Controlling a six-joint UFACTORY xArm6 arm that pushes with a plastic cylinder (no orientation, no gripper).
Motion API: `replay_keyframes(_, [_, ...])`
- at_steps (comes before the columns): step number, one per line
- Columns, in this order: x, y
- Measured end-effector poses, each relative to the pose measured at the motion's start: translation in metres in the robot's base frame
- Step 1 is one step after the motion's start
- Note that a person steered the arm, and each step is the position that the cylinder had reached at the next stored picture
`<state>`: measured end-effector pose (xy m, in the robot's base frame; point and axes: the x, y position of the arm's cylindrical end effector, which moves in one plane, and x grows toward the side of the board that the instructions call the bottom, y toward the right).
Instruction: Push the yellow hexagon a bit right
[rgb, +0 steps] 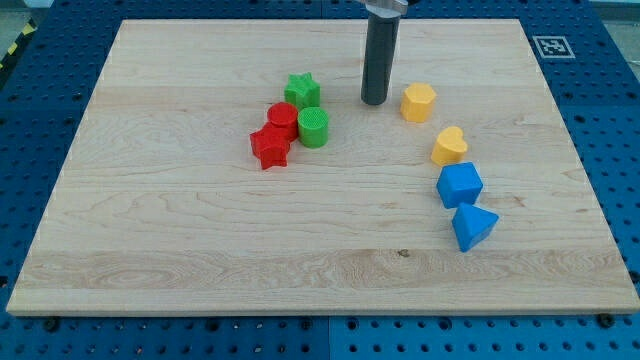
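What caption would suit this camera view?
My tip stands just left of the yellow hexagon, ready to nudge it right.

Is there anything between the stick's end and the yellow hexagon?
No. In the camera view, only bare wood lies between my tip and the yellow hexagon to its right.

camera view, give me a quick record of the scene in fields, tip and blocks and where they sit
tip: my tip rests on the board just to the view's left of the yellow hexagon, a small gap between
yellow hexagon: upper middle-right
yellow heart: below the hexagon, toward the view's bottom right
blue blocks: blue cube-like block with blue cone-like block below it
cluster at view's left of tip: green star, green cylinder, red cylinder, red star, packed together
surface: wooden board
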<state>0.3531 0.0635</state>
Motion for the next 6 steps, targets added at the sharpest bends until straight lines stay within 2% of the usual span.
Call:
replay_keyframes(2, [0.004,0.004])
replay_keyframes(6, [0.004,0.051])
